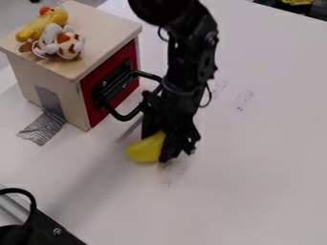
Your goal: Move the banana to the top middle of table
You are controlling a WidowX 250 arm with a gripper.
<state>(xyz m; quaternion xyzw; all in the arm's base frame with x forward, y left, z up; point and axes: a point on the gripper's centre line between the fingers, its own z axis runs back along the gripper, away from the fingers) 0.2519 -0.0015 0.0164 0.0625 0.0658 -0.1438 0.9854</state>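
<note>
The black pincer (161, 147) hangs low over the white table (256, 167), and the yellow banana (144, 149) is at its tips, showing on the left side of them in the view, but I cannot tell if the pincer is clenched on it or released. To the upper left of the pincer there stands a wooden box (48, 83) with red front, and plush toys (54, 36) lie on its top.

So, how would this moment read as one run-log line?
gripper: down at banana | place: table, near red-doored wooden box | grip: unclear | top middle: not reached
</note>
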